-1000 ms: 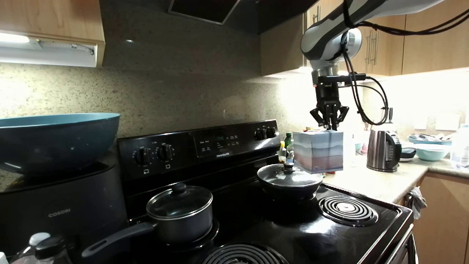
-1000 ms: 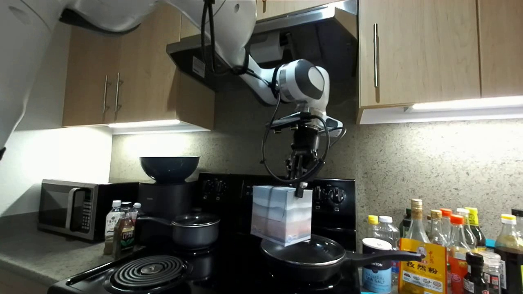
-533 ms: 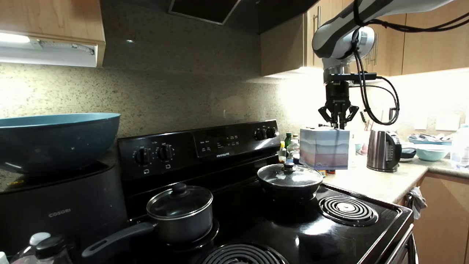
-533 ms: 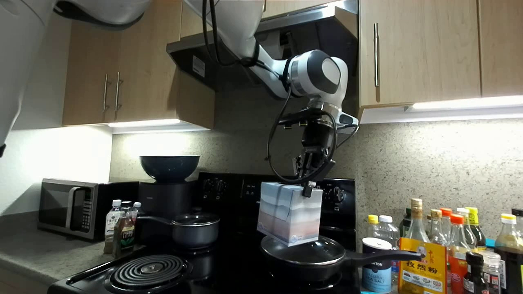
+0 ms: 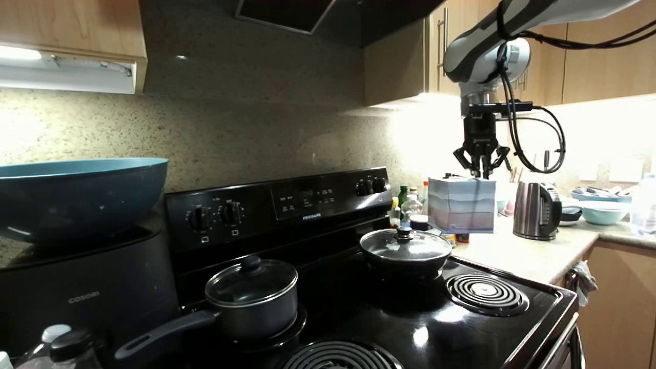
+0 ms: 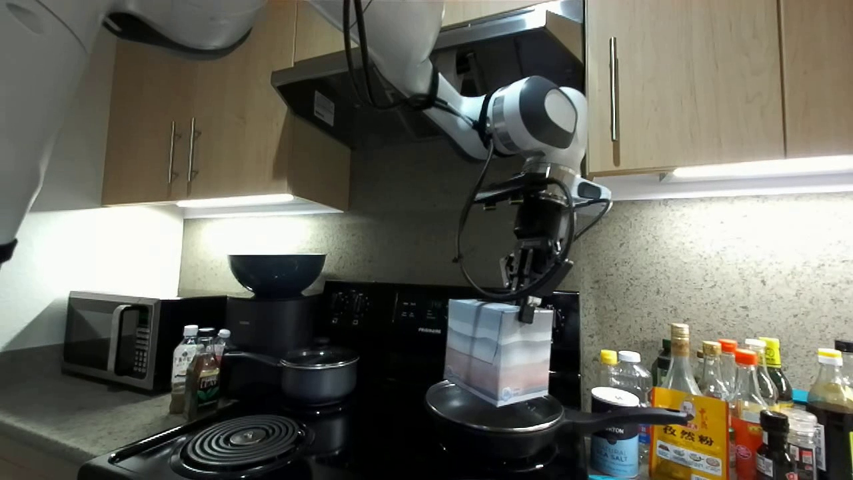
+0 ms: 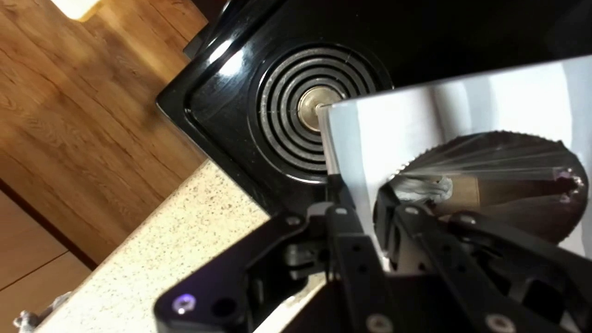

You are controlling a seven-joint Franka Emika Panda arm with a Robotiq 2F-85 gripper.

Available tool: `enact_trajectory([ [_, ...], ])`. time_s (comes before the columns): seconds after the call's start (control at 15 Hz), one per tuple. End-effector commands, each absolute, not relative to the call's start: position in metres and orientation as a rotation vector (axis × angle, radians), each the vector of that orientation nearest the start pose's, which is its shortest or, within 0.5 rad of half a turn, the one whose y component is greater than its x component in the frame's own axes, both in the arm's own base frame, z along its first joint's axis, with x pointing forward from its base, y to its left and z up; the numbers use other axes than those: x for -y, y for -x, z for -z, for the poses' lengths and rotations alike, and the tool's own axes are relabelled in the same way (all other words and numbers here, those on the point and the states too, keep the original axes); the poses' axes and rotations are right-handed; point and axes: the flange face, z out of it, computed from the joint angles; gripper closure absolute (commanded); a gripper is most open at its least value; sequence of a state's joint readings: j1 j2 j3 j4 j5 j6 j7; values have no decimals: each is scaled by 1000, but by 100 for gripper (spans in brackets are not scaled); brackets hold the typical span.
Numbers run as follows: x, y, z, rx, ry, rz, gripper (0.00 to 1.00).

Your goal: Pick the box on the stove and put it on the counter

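So yeah, the gripper point(image 7: 361, 189) has the box point(image 6: 480, 353) pinched by one edge, with a finger point(image 7: 387, 203) poking into the oval opening point(image 7: 508, 148). It's hanging in midair, hiding part of the frying pan point(image 6: 490, 435) in an exterior view, and in the wrist view the stove point(image 7: 222, 106) and the worktop point(image 7: 175, 245) sit side by side underneath.

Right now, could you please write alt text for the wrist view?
The tool grips one side of a pale patterned box with an oval opening on top. Beyond lie the stove with a coil burner, the counter and wooden floor.
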State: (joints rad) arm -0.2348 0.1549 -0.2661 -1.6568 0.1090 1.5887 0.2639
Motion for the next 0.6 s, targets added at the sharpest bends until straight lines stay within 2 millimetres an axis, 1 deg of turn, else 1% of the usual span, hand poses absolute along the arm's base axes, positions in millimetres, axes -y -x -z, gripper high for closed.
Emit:
enact_trajectory([
  [0.0, 329, -506, -504, -1368, 2689, -292, 96],
  [0.13, 368, -490, -504, -1501, 2612, -279, 96],
  [0.27, 402, -475, -501, -1624, 2518, -268, 96],
  [0.4, 427, -464, -497, -1730, 2408, -263, 96],
  [0.53, 443, -459, -490, -1810, 2292, -278, 96],
])
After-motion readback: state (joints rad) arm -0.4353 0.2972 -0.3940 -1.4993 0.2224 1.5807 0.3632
